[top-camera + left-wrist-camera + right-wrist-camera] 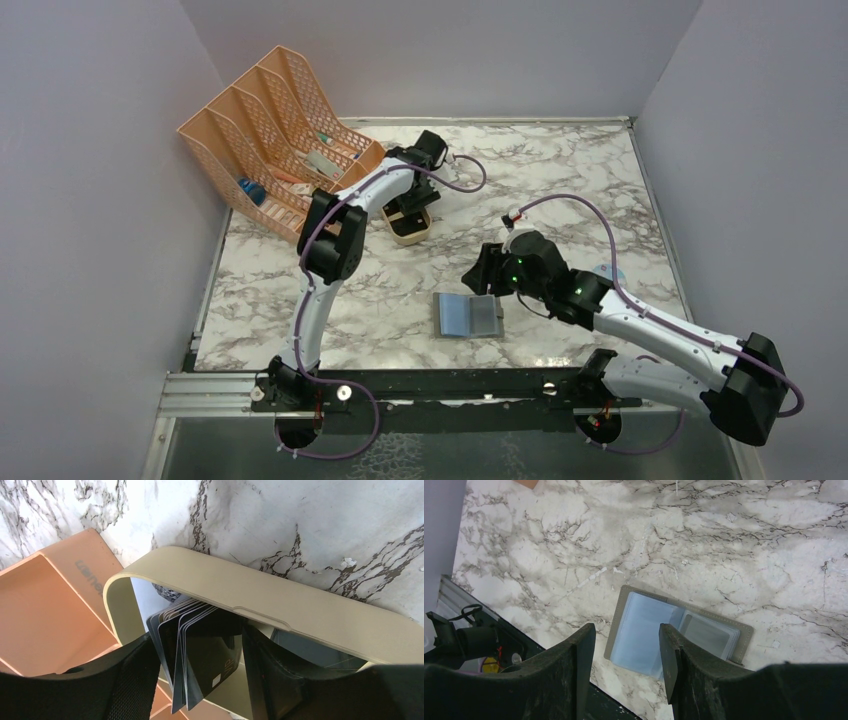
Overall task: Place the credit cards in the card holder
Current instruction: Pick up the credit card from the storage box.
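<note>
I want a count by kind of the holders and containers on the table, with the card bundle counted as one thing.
Peach mesh file rack: 1
Tan tray: 1
Open grey card holder: 1
Bundle of cards, standing in the tray: 1
Total: 4

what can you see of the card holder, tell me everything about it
The card holder is a small grey wallet, fabric-like by its look. It lies opened flat on the marble table, toward the edge where the arms are mounted. Its inside faces up, with blue-grey translucent pockets on both halves, framed by a grey border. The right gripper hovers over it with jaws open; it does not touch the holder.
</note>
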